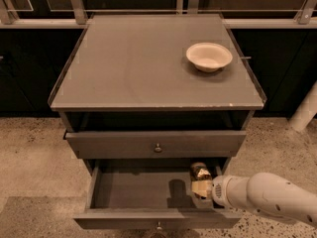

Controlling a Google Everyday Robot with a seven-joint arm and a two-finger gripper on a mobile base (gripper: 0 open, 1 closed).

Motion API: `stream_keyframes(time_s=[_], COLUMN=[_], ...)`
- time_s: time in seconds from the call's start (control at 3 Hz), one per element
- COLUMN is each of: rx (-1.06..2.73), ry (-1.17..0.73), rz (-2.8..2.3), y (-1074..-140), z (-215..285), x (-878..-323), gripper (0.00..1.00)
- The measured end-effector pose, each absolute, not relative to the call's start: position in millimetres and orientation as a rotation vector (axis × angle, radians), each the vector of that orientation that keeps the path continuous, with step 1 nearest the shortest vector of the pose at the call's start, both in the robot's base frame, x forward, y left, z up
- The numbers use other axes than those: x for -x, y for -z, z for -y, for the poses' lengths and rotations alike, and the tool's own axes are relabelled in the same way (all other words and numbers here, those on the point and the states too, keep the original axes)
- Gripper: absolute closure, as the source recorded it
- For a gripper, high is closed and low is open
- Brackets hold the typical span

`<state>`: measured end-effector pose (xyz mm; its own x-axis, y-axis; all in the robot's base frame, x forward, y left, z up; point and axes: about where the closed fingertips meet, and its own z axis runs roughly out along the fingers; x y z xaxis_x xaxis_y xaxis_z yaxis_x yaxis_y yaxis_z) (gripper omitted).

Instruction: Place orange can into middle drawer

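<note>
The orange can (199, 171), shiny gold with a silver end, is inside the open middle drawer (138, 188) at its right side. My gripper (201, 186) reaches in from the right on a white arm (267, 196) and is shut on the can, holding it just above or on the drawer floor. The can's shadow falls on the floor to its left. The drawer is pulled far out, its front edge (124, 218) near the bottom of the view.
The matching upper drawer (114, 144) with a round knob (158, 148) sits slightly out, right above the can. A white bowl (208, 56) stands on the cabinet top (138, 63) at the back right. Speckled floor lies around the cabinet.
</note>
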<state>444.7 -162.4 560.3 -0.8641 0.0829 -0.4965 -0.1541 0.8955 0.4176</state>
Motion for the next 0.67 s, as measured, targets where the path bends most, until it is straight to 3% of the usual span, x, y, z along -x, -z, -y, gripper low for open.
stream_keyframes(time_s=[0.67], rx=[0.013], ry=[-0.618], rz=[-2.56], y=[-512.3], z=[141.1], x=[-459.9], gripper=[1.0])
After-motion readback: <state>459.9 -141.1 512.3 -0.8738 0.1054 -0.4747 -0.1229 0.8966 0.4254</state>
